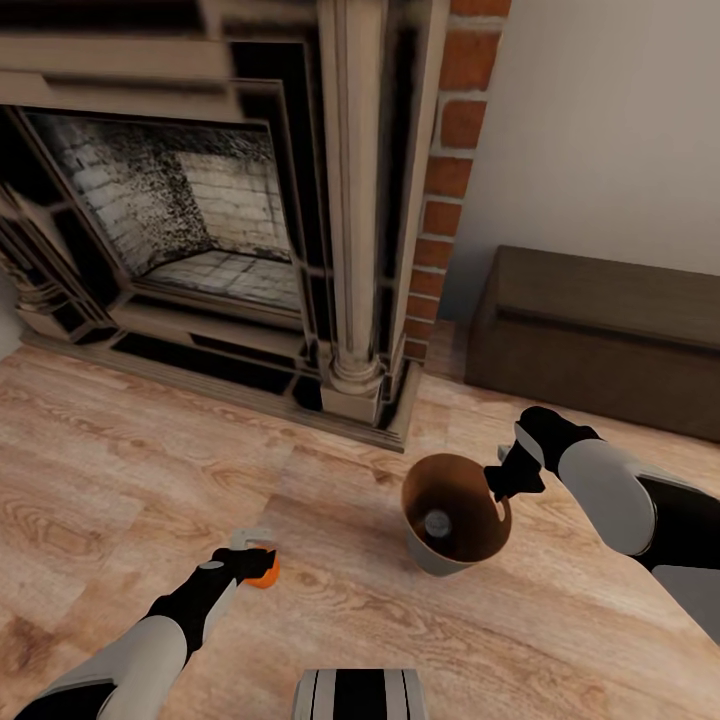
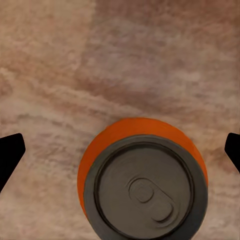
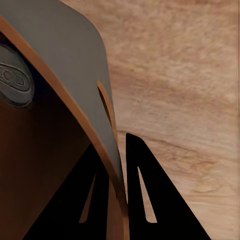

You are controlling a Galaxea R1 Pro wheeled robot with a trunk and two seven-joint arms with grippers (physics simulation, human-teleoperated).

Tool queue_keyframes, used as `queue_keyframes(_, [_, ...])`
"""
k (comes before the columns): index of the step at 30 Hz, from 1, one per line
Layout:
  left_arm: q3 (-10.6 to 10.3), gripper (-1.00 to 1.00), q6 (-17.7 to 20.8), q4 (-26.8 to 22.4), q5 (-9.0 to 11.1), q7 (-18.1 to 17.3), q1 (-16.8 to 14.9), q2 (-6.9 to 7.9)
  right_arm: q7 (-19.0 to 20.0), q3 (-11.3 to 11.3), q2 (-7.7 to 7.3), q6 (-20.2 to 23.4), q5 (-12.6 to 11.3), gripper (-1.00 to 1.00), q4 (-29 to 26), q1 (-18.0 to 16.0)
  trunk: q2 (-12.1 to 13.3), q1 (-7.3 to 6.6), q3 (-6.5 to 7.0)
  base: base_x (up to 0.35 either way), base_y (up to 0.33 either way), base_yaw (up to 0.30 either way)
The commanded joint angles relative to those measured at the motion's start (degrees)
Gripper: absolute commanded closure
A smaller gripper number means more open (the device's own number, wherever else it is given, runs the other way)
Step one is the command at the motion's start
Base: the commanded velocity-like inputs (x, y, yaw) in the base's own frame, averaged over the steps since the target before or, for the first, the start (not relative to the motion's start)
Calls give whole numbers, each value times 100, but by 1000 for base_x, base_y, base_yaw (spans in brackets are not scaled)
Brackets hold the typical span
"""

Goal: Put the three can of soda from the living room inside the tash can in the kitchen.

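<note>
Your orange soda can (image 2: 142, 180) stands upright on the wood floor (image 1: 120, 470), well to the left of the trash can (image 1: 455, 515) as the head camera sees it. In the left wrist picture you look straight down on its grey lid with the pull tab, and the orange wall shows around the far side of the lid. Your left gripper (image 1: 255, 560) sits directly over that can with its jaws spread wide: the two black fingertips (image 2: 11, 155) stand clear of the can on either side, with bare floor between each tip and the can, so nothing is gripped yet.

The trash can rests on the floor, grey outside and brown inside, tilted so that its mouth faces the head camera. A second soda can (image 1: 437, 522) lies inside it with its silvery top showing; the right wrist picture shows that lid (image 3: 12, 75) deep within the brown interior.

Your right gripper (image 1: 505, 480) is at the trash can's rim on the side away from the orange can. Its jaws are closed on the wall, one finger (image 3: 155, 200) outside against the grey and the other inside, just below the slot handle (image 3: 106, 110).

Beyond the trash can stands the brick fireplace (image 1: 230, 200), and a low dark wooden bench (image 1: 600, 330) runs along the wall on the right gripper's side of it
</note>
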Motion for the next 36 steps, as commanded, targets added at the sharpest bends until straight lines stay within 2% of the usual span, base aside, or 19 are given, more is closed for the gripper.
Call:
queue_keyframes(1, [0,-100,-3,0,0,1,0,-1,14,-62,0,12,-105,100,3,-1,0,0,0,14,0,0])
queue_keyframes(8, [0,-100,-6,0,0,-2,0,-1,9,-64,-1,12,-105,100,3,-1,0,0,0,5,0,0])
queue_keyframes(13, [0,-100,-2,0,0,-2,0,-2,8,-64,1,12,-105,100,3,-1,-7,12,-110,0,0,0])
queue_keyframes(20, [0,-100,-6,0,-6,16,0,-2,4,-63,5,12,-104,100,3,-1,-7,12,-110,0,0,0])
queue_keyframes(24, [-81,-100,-5,0,-3,27,0,-2,1,-58,7,12,-104,100,3,-1,-7,12,-110,0,0,0])
queue_keyframes(27, [-203,-100,0,0,-1,32,0,-2,0,-56,14,12,-104,100,3,-1,-11,20,-177,0,0,0])
queue_keyframes(36, [-252,-100,1,0,0,33,-2,3,0,-55,16,12,-104,100,3,-1,-11,20,-177,0,0,0])
